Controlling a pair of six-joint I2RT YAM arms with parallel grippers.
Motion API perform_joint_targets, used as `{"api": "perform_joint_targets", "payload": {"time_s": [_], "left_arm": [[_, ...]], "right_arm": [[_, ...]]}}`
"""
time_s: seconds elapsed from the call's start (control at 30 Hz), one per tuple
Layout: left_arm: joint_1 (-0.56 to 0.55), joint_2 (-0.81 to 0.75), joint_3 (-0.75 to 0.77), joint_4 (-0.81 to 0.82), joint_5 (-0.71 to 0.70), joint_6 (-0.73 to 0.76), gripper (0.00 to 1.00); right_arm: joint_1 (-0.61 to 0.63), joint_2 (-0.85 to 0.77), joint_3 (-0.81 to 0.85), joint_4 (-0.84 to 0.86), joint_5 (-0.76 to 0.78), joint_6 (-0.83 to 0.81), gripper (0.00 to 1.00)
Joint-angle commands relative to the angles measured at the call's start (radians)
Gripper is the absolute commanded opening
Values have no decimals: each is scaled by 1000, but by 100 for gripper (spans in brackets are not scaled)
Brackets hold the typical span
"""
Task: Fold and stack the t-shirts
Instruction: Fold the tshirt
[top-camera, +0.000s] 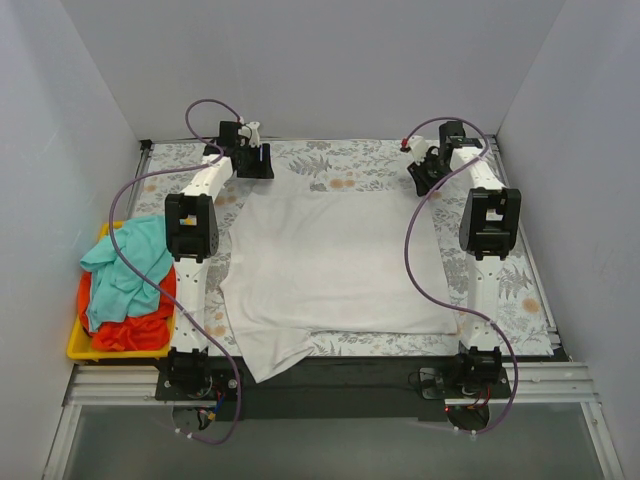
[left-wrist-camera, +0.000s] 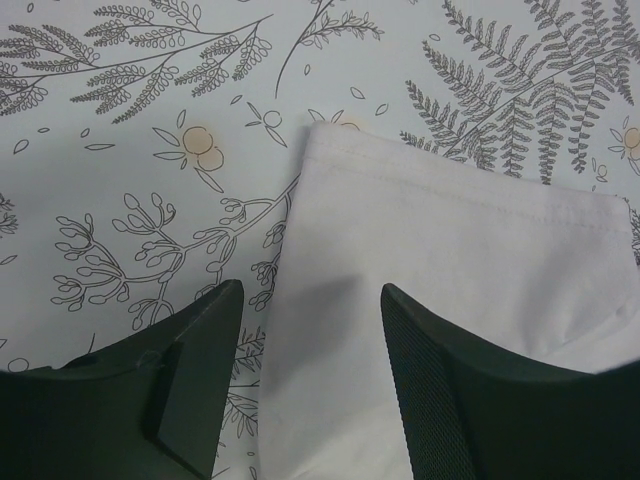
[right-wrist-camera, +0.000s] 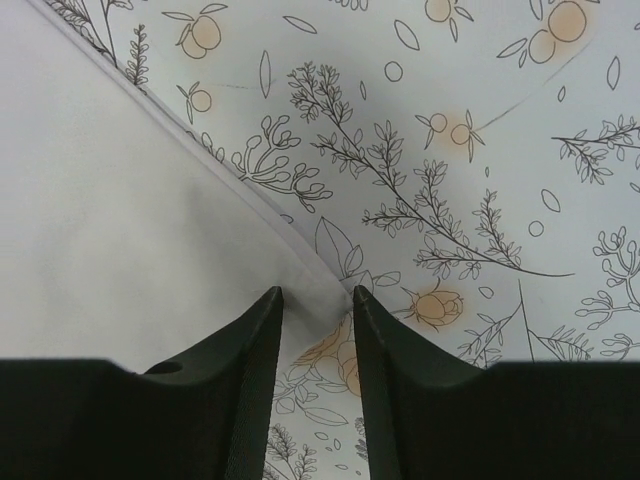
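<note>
A white t-shirt (top-camera: 330, 260) lies spread flat across the middle of the floral table cover, with one corner hanging toward the near edge. My left gripper (top-camera: 255, 160) is at its far left corner. In the left wrist view it (left-wrist-camera: 305, 300) is open, and its fingers straddle the shirt's (left-wrist-camera: 450, 250) hemmed edge. My right gripper (top-camera: 425, 175) is at the far right corner. In the right wrist view it (right-wrist-camera: 317, 295) is open a narrow way, with the tip of the shirt's (right-wrist-camera: 120, 220) corner between the fingertips. A teal shirt (top-camera: 125, 265) lies crumpled on an orange-red shirt (top-camera: 135, 328).
The teal and orange-red shirts fill a yellow tray (top-camera: 80, 348) at the left edge of the table, beside the left arm. White walls stand close on three sides. The floral cover (top-camera: 340, 170) shows around the white shirt.
</note>
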Motion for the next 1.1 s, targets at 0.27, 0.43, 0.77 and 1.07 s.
{"api": "perform_joint_targets", "payload": {"time_s": [0.27, 0.43, 0.77, 1.07], "left_arm": [[-2, 41, 77, -26, -11, 0, 57], [-14, 77, 108, -51, -20, 19, 51], [-51, 84, 104, -60, -84, 126, 42], [-84, 77, 102, -20, -145, 186, 1]], "right_arm": [[24, -14, -84, 3, 37, -119, 1], [27, -32, -113, 3, 31, -132, 1], [25, -46, -124, 3, 20, -128, 1], [25, -66, -124, 3, 5, -110, 1]]}}
